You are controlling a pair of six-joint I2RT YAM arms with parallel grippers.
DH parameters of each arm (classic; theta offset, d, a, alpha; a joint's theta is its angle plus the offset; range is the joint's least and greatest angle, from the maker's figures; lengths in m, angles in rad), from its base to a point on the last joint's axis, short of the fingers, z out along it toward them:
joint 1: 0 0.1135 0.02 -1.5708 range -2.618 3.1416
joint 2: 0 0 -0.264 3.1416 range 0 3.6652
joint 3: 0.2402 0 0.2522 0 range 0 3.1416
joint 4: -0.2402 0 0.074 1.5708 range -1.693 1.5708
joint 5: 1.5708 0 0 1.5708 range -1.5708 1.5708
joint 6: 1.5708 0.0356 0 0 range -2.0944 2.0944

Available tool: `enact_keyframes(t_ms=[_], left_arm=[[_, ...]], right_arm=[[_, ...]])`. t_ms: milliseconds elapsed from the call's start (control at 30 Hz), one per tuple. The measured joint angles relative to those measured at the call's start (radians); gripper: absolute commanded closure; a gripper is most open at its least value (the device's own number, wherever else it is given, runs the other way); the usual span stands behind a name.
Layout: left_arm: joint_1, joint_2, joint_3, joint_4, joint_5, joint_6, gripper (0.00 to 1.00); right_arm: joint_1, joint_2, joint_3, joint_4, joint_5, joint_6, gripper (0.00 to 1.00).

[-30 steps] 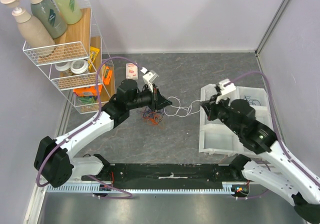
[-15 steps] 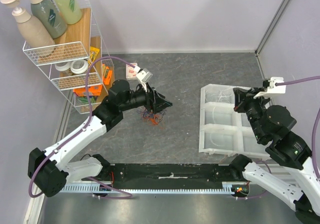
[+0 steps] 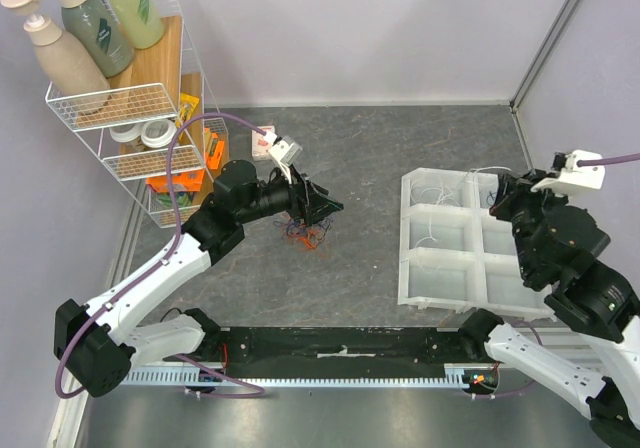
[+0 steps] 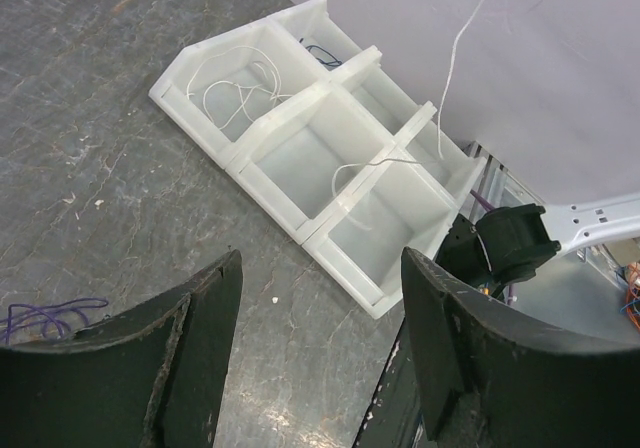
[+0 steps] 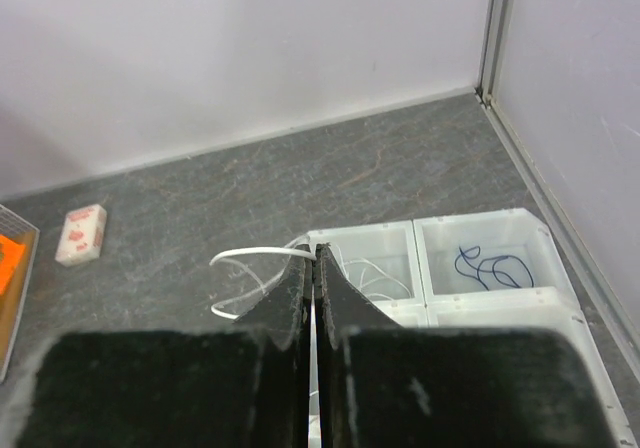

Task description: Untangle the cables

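Observation:
A tangle of purple, orange-red and dark blue cables [image 3: 306, 233] lies on the grey floor left of centre. My left gripper [image 3: 326, 206] is open and empty, hovering just above and right of the tangle. In the left wrist view [image 4: 320, 268] a purple strand [image 4: 45, 318] shows at the lower left. My right gripper [image 3: 503, 196] is raised over the white compartment tray [image 3: 403, 238]. In its wrist view [image 5: 315, 251] it is shut on a white cable [image 5: 250, 258] that loops out to the left. A dark blue cable [image 5: 490, 266] and white cables [image 5: 375, 273] lie in separate tray compartments.
A wire shelf [image 3: 130, 103] with pump bottles, tape rolls and orange items stands at the far left. A small white and red box [image 3: 264, 144] lies behind the left gripper. Walls close in the back and the right side.
My right gripper has pulled the white cable away from my left gripper and carried it right and up over the tray. My left gripper has drawn back slightly, staying above the tangle.

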State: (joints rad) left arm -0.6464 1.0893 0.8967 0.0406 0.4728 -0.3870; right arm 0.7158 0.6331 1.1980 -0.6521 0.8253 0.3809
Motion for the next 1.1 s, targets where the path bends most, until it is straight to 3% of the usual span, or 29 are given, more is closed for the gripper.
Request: enact_keyframes(t_ms=[267,500,800,967,1100], left_arm=[[0.000,0.000,-0.002,0.005,0.001,0.000,0.29],[0.000,0.000,-0.003,0.007,0.000,0.000,0.29],[0.000,-0.006,-0.003,0.007,0.001,0.000,0.29],[0.000,-0.016,-0.004,0.013,0.002,0.000,0.29],[0.000,-0.021,-0.004,0.017,0.004,0.000,0.29]], right_arm=[[0.000,0.035,0.097,0.007,0.045,-0.031,1.00],[0.000,0.217,0.219,0.008,0.105,-0.061,1.00],[-0.011,0.391,0.337,0.017,0.292,-0.159,1.00],[-0.145,0.469,0.370,0.025,0.300,-0.180,1.00],[-0.338,0.523,0.383,0.035,0.166,-0.145,1.00]])
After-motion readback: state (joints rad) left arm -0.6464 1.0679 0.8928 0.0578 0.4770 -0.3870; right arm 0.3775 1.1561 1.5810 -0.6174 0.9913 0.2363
